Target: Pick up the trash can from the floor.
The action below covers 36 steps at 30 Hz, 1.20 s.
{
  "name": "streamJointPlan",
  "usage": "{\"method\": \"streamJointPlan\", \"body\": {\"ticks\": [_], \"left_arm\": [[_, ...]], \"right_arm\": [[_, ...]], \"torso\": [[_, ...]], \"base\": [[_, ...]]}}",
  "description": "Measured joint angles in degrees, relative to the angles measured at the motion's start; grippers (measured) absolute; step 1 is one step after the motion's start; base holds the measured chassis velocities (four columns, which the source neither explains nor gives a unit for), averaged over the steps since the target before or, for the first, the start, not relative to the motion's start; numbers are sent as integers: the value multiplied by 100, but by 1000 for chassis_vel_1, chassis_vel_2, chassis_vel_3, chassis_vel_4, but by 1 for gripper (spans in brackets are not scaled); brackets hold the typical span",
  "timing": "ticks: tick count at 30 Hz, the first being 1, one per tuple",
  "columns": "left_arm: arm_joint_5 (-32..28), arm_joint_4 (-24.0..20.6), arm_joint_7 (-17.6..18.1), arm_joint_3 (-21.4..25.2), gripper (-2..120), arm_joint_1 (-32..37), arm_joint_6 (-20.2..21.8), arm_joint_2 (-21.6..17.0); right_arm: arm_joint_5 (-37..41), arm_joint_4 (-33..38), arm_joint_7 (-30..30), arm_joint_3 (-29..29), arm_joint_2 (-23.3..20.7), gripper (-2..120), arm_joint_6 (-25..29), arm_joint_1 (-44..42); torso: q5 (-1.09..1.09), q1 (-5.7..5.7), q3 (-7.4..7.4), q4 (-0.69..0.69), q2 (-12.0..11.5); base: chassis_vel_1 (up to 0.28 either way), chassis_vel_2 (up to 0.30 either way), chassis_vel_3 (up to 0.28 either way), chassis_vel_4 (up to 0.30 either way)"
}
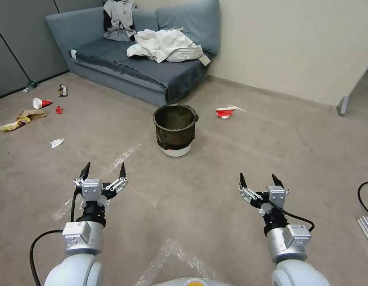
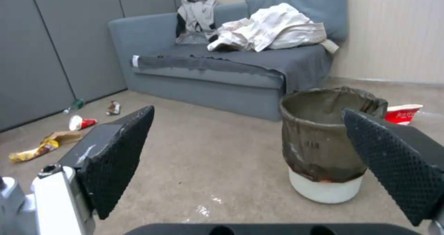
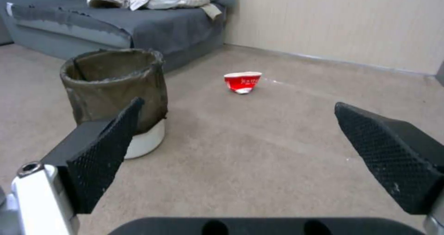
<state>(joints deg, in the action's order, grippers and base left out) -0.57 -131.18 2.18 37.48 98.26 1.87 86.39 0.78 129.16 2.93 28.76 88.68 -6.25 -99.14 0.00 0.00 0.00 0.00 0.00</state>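
Observation:
The trash can [image 1: 175, 130] stands upright on the floor [image 1: 215, 174] in front of the sofa; it is a small white bin with a dark olive bag folded over its rim. Both wrist views catch the trash can too [image 2: 320, 148] [image 3: 116, 93]. My left gripper [image 1: 103, 170] hovers open over the carpet, nearer to me and to the left of the can. On the other side, my right gripper [image 1: 258, 180] is open as well, nearer and to the right. Neither touches the can, and nothing is between their fingers.
A grey sofa [image 1: 140, 75] with heaped clothes [image 1: 166, 45] stands behind the can. A crushed red-and-white cup [image 1: 225, 112] lies to the can's right. More litter [image 1: 31, 113] is scattered at far left. A black cable [image 1: 364, 196] and a partition foot [image 1: 343, 105] are on the right.

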Motion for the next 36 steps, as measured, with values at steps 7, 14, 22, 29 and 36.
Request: {"method": "streamJointPlan", "body": {"ticks": [7,14,22,29,36], "left_arm": [[-14,-16,-5,0,100,6,15,-12],[-17,-35,-8,-4,100,14,19,-15],[-30,-103,-8,-16,100,39,19,-12],[-30,-114,-8,-23,100,27,36,4],[-48,-114,-8,-18,100,29,43,15]], "right_arm": [[-2,0,8,-3,5,100,0,0],[-2,0,11,-4,7,100,0,3],[2,-18,12,-12,5,100,1,34],[19,-28,12,-12,-15,100,-7,88],[46,-59,5,-17,-19,100,-29,122]], "torso": [[-1,0,0,0,0],[0,0,0,0,0],[1,0,0,0,0],[-1,0,0,1,0],[-1,0,0,0,0]], "base": [[-103,97,99,-94],[-113,106,103,-102],[-123,126,116,-101],[-133,134,133,-135],[-113,111,102,-104]]}}
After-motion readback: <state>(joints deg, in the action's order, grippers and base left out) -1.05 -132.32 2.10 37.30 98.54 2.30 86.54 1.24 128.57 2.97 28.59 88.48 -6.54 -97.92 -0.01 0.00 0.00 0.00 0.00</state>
